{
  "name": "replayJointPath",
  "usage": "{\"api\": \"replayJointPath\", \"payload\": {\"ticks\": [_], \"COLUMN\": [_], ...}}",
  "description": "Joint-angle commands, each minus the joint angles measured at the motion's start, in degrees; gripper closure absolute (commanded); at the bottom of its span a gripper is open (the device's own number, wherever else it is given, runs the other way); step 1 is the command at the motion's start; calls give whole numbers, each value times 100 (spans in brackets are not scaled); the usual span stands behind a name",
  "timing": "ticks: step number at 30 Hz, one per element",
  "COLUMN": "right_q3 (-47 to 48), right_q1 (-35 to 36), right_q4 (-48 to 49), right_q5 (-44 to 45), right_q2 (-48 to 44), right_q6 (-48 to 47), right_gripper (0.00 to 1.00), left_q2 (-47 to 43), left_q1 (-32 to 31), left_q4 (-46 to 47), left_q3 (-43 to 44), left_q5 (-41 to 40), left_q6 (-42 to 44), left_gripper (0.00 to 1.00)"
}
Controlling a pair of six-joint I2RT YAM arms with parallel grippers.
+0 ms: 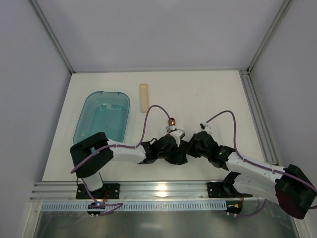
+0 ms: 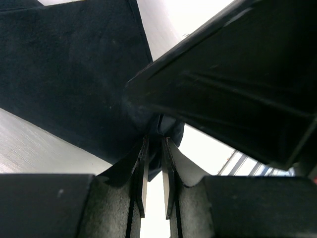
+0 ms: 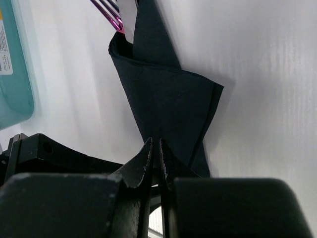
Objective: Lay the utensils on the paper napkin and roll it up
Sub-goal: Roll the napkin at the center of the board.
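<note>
Table: a white table top [image 1: 208, 94] is seen from above, with both arms bent inward so that their wrists meet near the middle of the near half.
Left gripper: the left gripper [image 2: 154, 148] is nearly closed, and a fold of the thin dark navy paper napkin [image 2: 74, 74] is pinched between its two fingers.
Right gripper: the right gripper [image 3: 155, 145] is closed to a narrow slit, and its empty tips are over the paper napkin.
Napkin, shape: in the right wrist view it is seen folded over on itself into a loose, tapered wrap, wide in the middle and narrow at both ends, lying on the table.
Napkin, place: it is between the two grippers, just right of the tub; from above it is hidden almost wholly under them.
Utensils: shiny fork tines [image 3: 108, 8] are seen poking out of the far end of the wrap; a copper-coloured oval spoon bowl [image 1: 172, 121] is seen from above just beyond the left gripper.
Tub: a translucent teal plastic tub [image 1: 102, 119] stands on the left part of the table.
Other object: a cream, stick-shaped piece [image 1: 143, 97] lies beside the tub's far right corner, well apart from the grippers.
</note>
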Motion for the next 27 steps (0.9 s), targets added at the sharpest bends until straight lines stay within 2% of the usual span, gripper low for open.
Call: {"api": "replayJointPath", "payload": {"ticks": [1,8,14,19,27], "right_q3": [57,-1058,-1236,-1315,-1403], "right_q1": [-15,-15,-15,-15,-15], "right_q4": [687,942,758,494,362], "right_q5": [-373,-171,66,146,242], "right_q2": [230,-103,-349,-569,-895], "right_q6": [-54,333,333,368,439], "right_gripper": [91,92,94,94,94], "left_q2": [-164,-410,-577,-797,-437], "left_q1": [-44,-44,-44,17,79], "left_q4": [-46,-231,-538,-890,-821], "left_q3": [98,186,449,625,599], "left_q5": [-59,-15,-32,-498,-340], "left_q6": [174,227,279,333,69], "left_gripper": [79,77,73,71,79]}}
